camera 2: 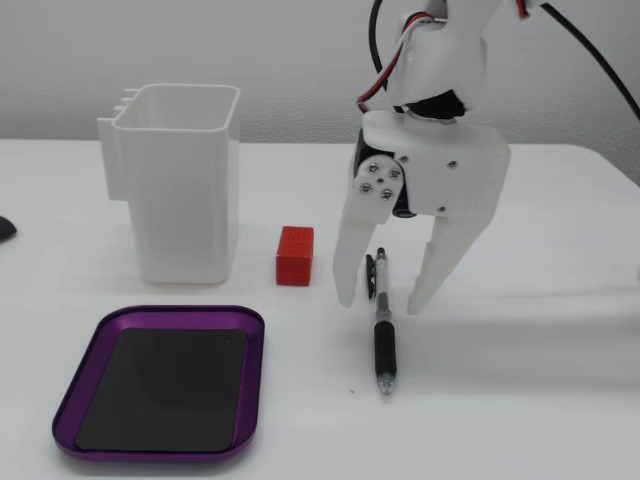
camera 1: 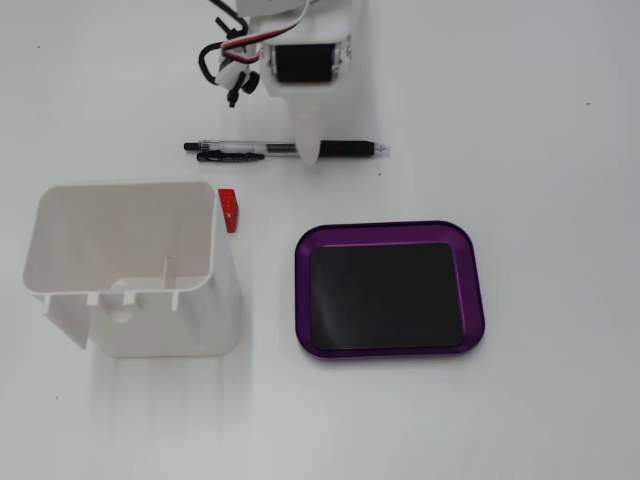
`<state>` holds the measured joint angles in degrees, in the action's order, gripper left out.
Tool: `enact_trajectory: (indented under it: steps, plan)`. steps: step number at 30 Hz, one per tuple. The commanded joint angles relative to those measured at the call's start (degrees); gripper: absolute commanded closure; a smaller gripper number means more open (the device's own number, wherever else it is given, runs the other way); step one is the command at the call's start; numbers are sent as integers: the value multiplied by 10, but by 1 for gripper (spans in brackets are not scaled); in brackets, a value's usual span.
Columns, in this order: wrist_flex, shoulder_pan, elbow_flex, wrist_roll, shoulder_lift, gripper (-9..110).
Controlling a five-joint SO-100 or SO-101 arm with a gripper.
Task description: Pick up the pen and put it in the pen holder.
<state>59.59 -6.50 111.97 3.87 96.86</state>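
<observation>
While the slim clear-barrelled pen [camera 2: 381, 318] lies flat on the white table [camera 2: 540, 380], we see the white two-finger gripper [camera 2: 381, 300] spread wide, straddling it. The tall white plastic pen holder [camera 2: 180, 185] stands apart, beyond a small red block [camera 2: 295, 255].

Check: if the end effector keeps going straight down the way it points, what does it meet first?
Most likely the pen. The end effector points down at the table, open, one finger on each side of the pen's barrel. The fingertips may reach the table just beside it; height above the table is hard to judge.
</observation>
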Motion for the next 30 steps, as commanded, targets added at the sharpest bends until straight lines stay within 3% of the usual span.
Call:
enact_trajectory:
  steps: [1, 17, 30]
  plan:
    - [-30, -13, -13, 3, -25, 86]
    - [-35, -19, -12, 29, -76, 87]
    - [-40, -83, 24, 70, -73, 87]
